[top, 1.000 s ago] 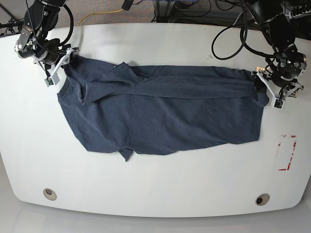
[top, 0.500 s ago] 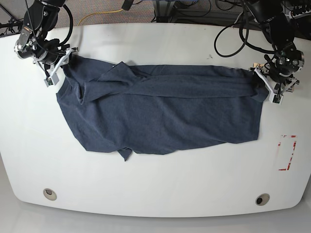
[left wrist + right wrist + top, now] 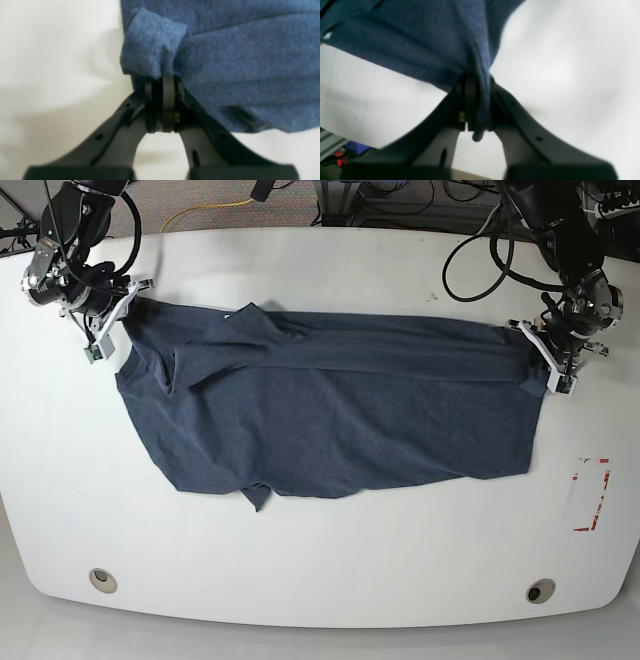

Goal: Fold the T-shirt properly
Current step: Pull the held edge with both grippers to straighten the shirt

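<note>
Both tools pinch the T-shirt (image 3: 330, 405): the left tool (image 3: 163, 83) grips a bunched fold at one end, and the right tool (image 3: 473, 82) has cloth squeezed between its jaws at the opposite end. Navy fabric lies spread lengthwise across the white tabletop (image 3: 320, 560), creased along its far edge. Red marks (image 3: 592, 495) sit near the right tool's side.
</note>
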Action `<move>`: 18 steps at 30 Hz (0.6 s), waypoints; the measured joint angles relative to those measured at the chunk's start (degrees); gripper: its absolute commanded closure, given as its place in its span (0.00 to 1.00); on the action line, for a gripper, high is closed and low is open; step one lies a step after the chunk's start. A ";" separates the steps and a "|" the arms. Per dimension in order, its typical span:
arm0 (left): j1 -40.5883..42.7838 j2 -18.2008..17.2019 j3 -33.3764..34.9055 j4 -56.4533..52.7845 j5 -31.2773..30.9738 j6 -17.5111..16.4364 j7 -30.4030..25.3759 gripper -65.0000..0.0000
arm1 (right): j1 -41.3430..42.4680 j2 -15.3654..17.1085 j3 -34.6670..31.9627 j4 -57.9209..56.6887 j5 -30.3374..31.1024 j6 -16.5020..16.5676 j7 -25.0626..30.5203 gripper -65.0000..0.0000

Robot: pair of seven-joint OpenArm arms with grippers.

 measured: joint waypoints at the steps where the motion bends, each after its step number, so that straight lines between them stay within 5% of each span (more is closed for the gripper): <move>1: 1.29 -0.22 0.22 1.40 0.46 -0.04 0.42 1.00 | -0.63 0.50 0.00 0.55 -0.04 0.00 0.02 1.00; 8: 9.25 -0.31 0.26 11.17 1.53 -0.42 2.73 1.00 | -5.11 3.96 -0.07 6.16 0.98 0.33 0.00 1.00; 18: 14.99 -1.03 0.07 17.16 1.25 -0.24 10.62 1.00 | -13.22 3.45 -0.04 9.49 1.18 0.37 -0.50 1.00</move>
